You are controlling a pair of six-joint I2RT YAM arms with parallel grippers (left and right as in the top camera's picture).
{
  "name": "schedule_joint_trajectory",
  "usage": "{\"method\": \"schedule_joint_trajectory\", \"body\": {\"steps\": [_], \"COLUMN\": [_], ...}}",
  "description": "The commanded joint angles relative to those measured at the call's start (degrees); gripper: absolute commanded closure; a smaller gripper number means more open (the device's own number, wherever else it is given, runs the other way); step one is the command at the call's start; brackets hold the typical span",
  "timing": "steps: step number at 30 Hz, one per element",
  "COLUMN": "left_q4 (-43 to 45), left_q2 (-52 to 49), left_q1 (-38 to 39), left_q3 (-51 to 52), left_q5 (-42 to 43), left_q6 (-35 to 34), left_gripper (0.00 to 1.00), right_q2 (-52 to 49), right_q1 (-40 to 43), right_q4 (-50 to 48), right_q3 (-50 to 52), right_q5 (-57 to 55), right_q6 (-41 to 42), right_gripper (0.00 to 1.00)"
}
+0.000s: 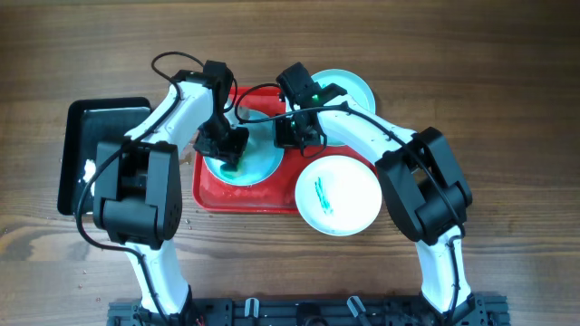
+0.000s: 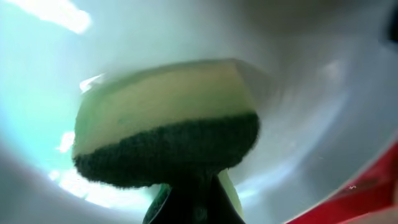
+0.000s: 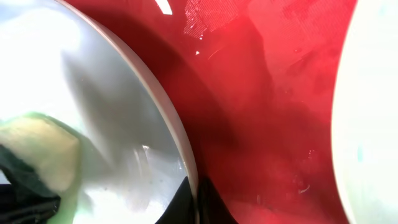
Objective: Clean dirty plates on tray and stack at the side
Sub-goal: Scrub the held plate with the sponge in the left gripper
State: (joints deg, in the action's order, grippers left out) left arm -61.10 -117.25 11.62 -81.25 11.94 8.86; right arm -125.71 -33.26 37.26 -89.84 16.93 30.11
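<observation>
The red tray (image 1: 237, 198) holds a pale aqua plate (image 1: 261, 165) in its left half. My left gripper (image 1: 228, 149) is shut on a yellow sponge with a dark green scrub face (image 2: 165, 118), pressed onto that plate (image 2: 298, 106). My right gripper (image 1: 292, 138) is shut on the plate's right rim (image 3: 177, 134), one finger on each side; the sponge (image 3: 40, 152) also shows in the right wrist view. A second plate (image 1: 355, 89) lies at the tray's far right. A third plate (image 1: 338, 195) with teal-green smears overlaps the tray's front right corner.
A smaller black tray (image 1: 95, 145) lies to the left of the red tray. Bare wooden table (image 1: 507, 109) surrounds everything. The red tray floor (image 3: 273, 106) shows between two plates in the right wrist view.
</observation>
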Motion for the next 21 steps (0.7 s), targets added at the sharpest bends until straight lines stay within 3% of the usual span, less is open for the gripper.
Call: {"method": "schedule_joint_trajectory", "body": {"steps": [1,2,5,7,9,13,17,19,21], "left_q4": [6.3,8.8,17.3,19.6,18.1,8.7,-0.1,0.2,7.1], "left_q2": [-1.6,-1.6,-1.6,-1.6,-1.6,-1.6,-1.6,-1.6,-1.6], "left_q1": [0.2,0.1,0.1,0.1,0.1,0.2,0.2,0.2,0.2], "left_q3": [0.4,0.4,0.4,0.4,0.4,0.4,0.4,0.4,0.4], "left_q5": [7.1,6.1,-8.0,-22.4,-28.3,-22.6,-0.1,8.5,11.1], "left_q6": [1.0,-0.8,-11.4,-19.3,-24.8,-24.1,-6.4,0.0,-1.5], "left_gripper": [0.96,0.96,0.96,0.96,0.96,0.96,0.96,0.96,0.96], "right_q2": [-1.2,-1.2,-1.2,-1.3,-1.3,-1.3,-1.3,-1.3,-1.3], "right_q1": [0.3,0.3,0.3,0.3,0.3,0.3,0.3,0.3,0.3], "right_q4": [-0.1,-0.1,-0.1,-0.1,0.0,0.0,-0.4,-0.3,-0.1], "right_q3": [-0.6,-0.6,-0.6,-0.6,-0.6,-0.6,-0.6,-0.6,-0.6], "right_q5": [1.2,1.2,1.2,1.2,1.2,1.2,1.2,1.2,1.2], "right_q6": [-0.3,-0.4,-0.3,-0.3,-0.3,-0.1,0.1,0.1,0.1], "right_gripper": [0.96,0.96,0.96,0.96,0.96,0.96,0.96,0.96,0.96]}}
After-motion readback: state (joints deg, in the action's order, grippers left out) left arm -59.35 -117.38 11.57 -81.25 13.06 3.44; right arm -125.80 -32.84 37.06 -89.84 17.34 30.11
